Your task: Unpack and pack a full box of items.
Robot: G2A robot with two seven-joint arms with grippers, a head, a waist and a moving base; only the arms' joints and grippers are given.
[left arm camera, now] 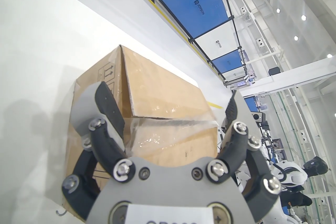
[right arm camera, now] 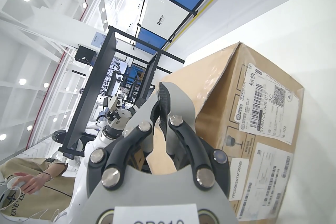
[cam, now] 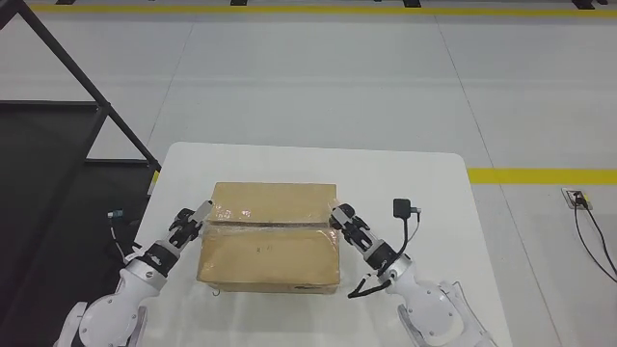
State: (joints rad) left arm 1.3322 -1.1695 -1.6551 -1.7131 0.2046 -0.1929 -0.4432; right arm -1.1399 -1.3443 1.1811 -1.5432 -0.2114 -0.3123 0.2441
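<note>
White rectangular table [cam: 289, 159], seen from above, carrying near its middle a brown cardboard box [cam: 270, 251]. The box lies flat with its top flaps down. A strip of clear glossy tape [left arm camera: 170, 128] runs along the seam between the flaps, from one short end of the box to the other.

The left gripper [left arm camera: 168, 90] sits at the left short end of the box, level with the taped seam. Its two dark-padded fingers are spread wide apart. One finger [left arm camera: 107, 104] stands in front of the end face, and the other is out past the top edge.

The right gripper [right arm camera: 160, 89] sits at the right short end of the box, also at the seam. Its fingers are pressed together, and whether anything is pinched between them cannot be told.

White printed shipping labels [right arm camera: 267, 101] cover much of the box's right end face.

A small black square camera with a thin cable [cam: 402, 208] is mounted on the right arm, to the right of the box, apart from it.
</note>
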